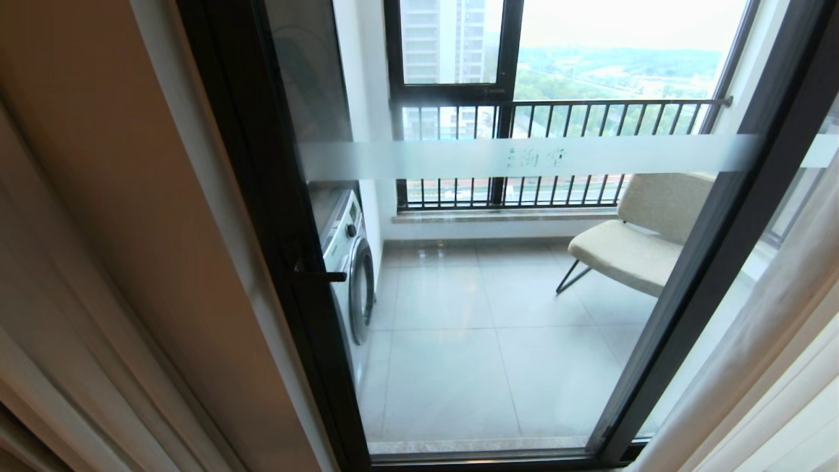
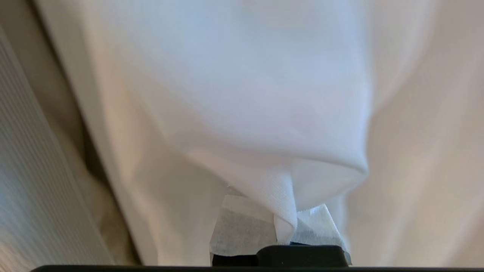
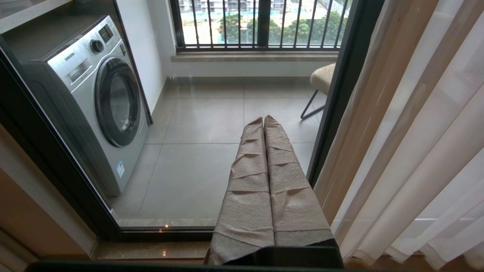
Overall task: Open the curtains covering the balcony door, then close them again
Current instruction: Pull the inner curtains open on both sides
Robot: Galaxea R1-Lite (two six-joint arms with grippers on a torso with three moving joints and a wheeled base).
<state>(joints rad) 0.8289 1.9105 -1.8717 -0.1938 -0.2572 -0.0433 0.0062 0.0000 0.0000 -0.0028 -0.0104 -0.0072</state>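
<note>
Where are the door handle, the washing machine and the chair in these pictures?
door handle (image 1: 321,275): head view, on the black lever.
washing machine (image 3: 117,102): right wrist view, on the round door glass.
chair (image 1: 623,254): head view, on the beige seat cushion.

white sheer curtains, black-framed balcony door, silver washing machine

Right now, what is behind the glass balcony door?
Through the black-framed glass balcony door I see a silver front-loading washing machine, a beige cushioned chair, grey floor tiles and a black barred railing. The beige and white curtains cover the right side.
</note>
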